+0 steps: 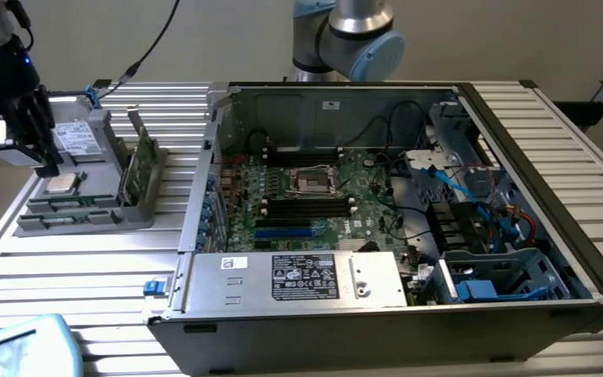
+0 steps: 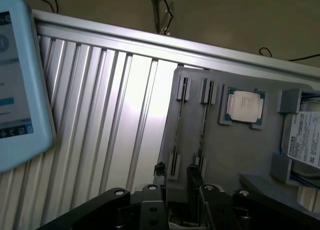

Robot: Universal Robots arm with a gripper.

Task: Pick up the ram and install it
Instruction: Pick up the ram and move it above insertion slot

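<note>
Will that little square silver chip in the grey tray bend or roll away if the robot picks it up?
The small square silver processor chip probably stays stiff: its top looks like a flat metal plate. It lies flat in a pocket of the grey plastic tray, so it should not roll or tip. Its smooth, shiny top may be slippery.

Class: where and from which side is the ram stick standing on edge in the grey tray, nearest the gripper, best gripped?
Probably from above, pinching the ram by its two flat faces near mid-length: it stands on edge in the tray, brackets cover both ends, and only the long top edge is free.
</note>
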